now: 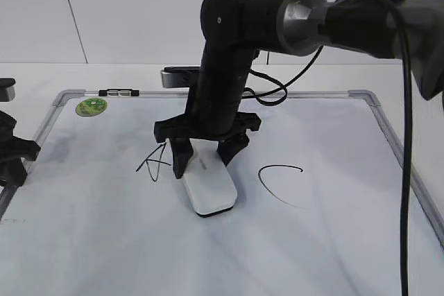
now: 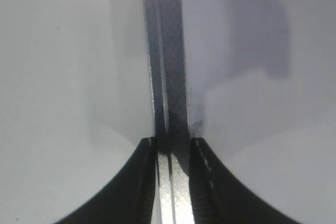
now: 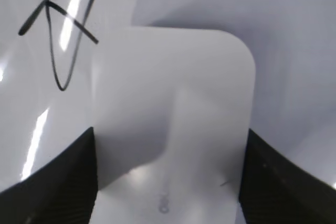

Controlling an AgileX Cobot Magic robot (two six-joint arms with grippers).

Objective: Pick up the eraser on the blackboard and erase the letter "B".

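With the right end effector clamped on the eraser, a wide stroke toward 9 o'clock risks smearing the adjacent "A" on the blackboard.

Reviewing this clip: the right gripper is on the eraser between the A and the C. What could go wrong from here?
1. The eraser lies right beside the letter A; a sideways wipe could smear it.
2. The right gripper holds only the eraser's far end, so pressing down could tilt or slip it.
3. No B is visible on the board; it may be hidden under the eraser, so the result cannot be checked yet.
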